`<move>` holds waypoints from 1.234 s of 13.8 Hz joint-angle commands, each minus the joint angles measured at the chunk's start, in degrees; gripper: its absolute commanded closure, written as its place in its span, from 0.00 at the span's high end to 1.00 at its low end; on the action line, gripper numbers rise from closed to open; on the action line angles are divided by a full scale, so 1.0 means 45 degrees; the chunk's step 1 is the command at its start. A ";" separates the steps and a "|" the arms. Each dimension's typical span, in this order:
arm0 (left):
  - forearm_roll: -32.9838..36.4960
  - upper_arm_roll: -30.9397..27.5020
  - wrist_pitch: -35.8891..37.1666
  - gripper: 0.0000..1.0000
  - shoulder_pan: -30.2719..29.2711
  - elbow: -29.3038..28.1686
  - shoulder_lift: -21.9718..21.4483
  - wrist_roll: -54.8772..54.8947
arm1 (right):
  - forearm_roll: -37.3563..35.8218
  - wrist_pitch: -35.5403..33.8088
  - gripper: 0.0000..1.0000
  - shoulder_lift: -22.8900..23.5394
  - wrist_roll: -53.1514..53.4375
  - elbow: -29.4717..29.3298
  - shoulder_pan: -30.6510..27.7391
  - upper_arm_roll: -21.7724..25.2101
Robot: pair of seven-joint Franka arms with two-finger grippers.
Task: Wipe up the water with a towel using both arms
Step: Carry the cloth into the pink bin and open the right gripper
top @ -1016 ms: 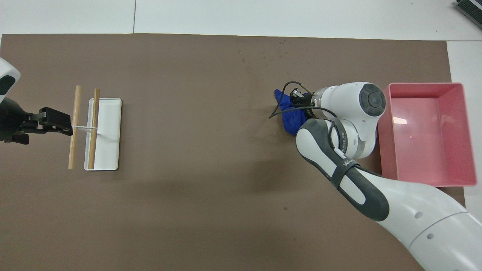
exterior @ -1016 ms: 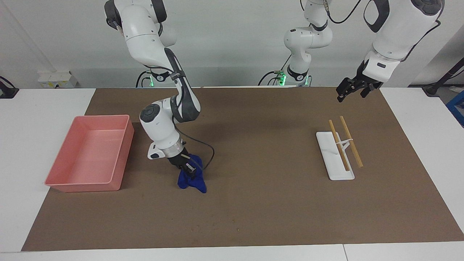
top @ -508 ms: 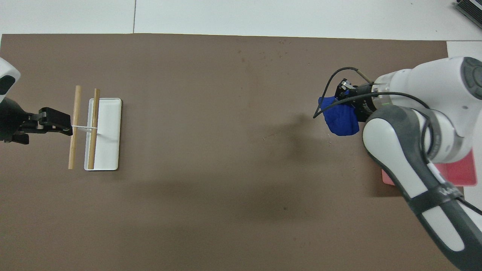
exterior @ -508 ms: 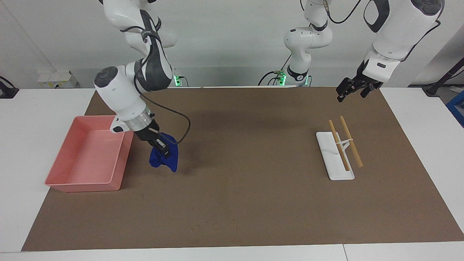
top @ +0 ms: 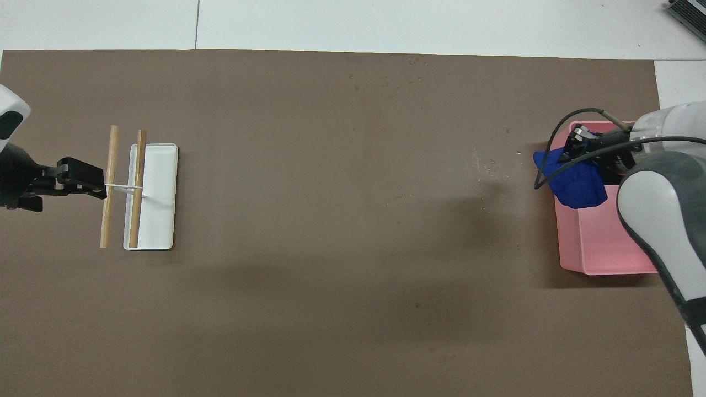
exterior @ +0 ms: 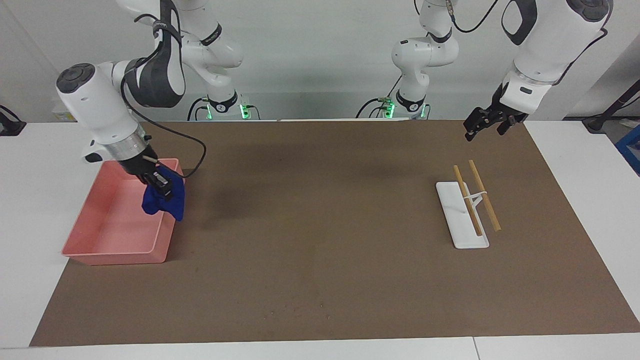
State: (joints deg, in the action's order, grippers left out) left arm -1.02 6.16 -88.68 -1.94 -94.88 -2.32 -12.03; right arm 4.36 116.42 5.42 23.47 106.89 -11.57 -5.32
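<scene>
The right gripper holds the blue towel in the air over the pink bin, at the bin's side nearest the middle of the table, its fingers pinched tight into the top of the cloth. The towel hangs in a bunched fold below the fingertips, its lower edge draped across the bin's rim in the facing view; whether it touches that rim cannot be told. Seen from overhead, the towel covers part of the same side of the bin, and the right arm's grey-and-white forearm cuts off much of the bin and runs out of the picture's edge. The gripper itself shows there only as a dark tip with a looping black cable.

The water is hard to make out: on the brown mat, only faint pale specks lie between the bin and the mat's middle, with no clear wet edge.

The left gripper waits, raised over the mat's side at the left arm's end, its fingers spread apart and holding nothing. Below it and about as far from the robots stands the white rack with two wooden sticks across it.
</scene>
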 commanded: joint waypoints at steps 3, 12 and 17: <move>0.0267 -0.0040 -0.0214 1.00 0.0021 -0.0264 -0.0169 0.0114 | -0.1219 -0.0209 0.00 -0.0597 -0.4133 0.1515 -0.1821 -0.0166; 0.0267 -0.0040 -0.0214 1.00 0.0021 -0.0264 -0.0189 0.0114 | -0.3563 0.0908 0.34 -0.0540 -0.4531 0.3845 -0.2312 -0.0205; 0.0267 -0.0020 -0.0214 1.00 0.0040 -0.0283 -0.0189 0.0134 | -0.3411 -0.0924 1.00 -0.1142 -0.4317 0.2928 -0.2156 -0.0419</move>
State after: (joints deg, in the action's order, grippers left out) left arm -1.02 6.16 -88.69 -1.94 -94.88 -2.32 -12.03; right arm -10.47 116.56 3.45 4.23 121.29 -21.08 -6.20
